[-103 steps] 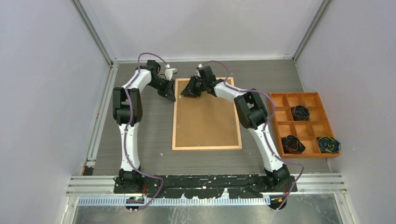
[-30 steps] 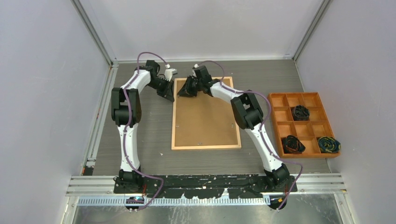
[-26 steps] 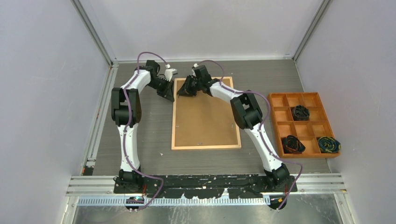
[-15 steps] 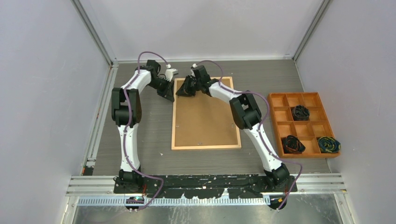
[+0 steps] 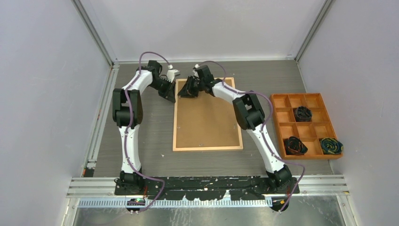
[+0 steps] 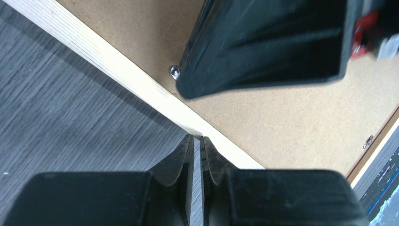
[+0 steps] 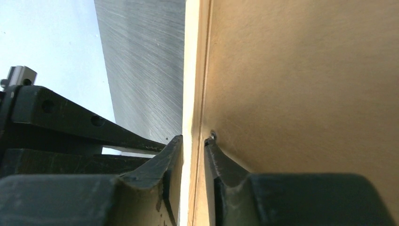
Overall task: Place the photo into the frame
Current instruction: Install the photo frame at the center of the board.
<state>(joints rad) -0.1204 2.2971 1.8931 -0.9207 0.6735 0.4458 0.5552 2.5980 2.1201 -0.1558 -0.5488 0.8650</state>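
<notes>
This is a robotics lab work cell, built for machines rather than people. Plain pale panels (image 5: 202, 28) wall in the table (image 5: 263, 77) at 9, 12 and 3 o'clock. They meet at the far corners behind bare aluminium struts (image 5: 92, 30). Along the 6 o'clock edge runs a slotted aluminium rail (image 5: 89, 187) carrying a black base plate (image 5: 207, 182). Bolted to the plate are a white-and-black left arm (image 5: 128, 136) and right arm (image 5: 266, 146), with purple cables (image 5: 153, 54) looped along them. The table top is grey wood-grain laminate. At 3 o'clock lies an orange compartment tray (image 5: 296, 95) holding dark coiled bundles (image 5: 303, 113). The light is flat and even.
</notes>
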